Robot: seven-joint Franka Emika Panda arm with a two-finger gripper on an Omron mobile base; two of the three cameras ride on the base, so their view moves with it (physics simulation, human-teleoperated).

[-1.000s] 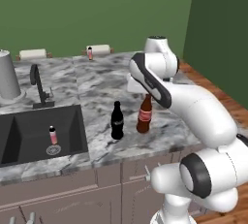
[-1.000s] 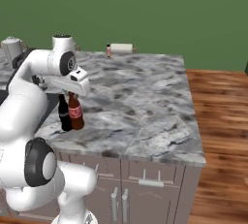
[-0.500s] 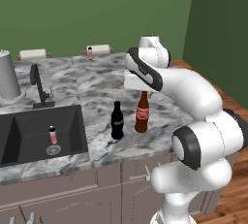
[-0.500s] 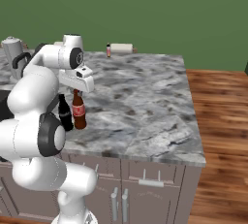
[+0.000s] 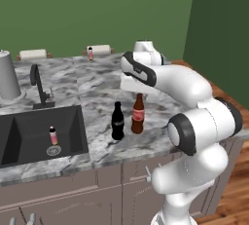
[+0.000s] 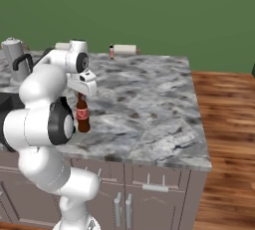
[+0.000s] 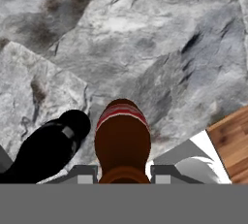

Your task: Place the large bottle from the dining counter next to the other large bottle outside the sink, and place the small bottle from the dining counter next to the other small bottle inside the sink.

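Neither half of the task is done yet: the large bottle (image 5: pixel 138 114) is moving toward the dark bottle (image 5: pixel 117 121) on the counter (image 5: pixel 97 83), claw (image 7: pixel 124 173) closed on its top, while the small bottle (image 5: pixel 90 53) waits far back.

Glossy white rounded arm (image 5: pixel 187 85) with dark joint bands.

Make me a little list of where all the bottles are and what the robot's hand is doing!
brown red-label bottle: upright in the gripper, moving toward the black bottle
black bottle: upright on the counter, outside the sink
sink: holds one small bottle near the drain
second small bottle: far edge of the counter
gripper: above the brown bottle, jaws either side of its top, holding it
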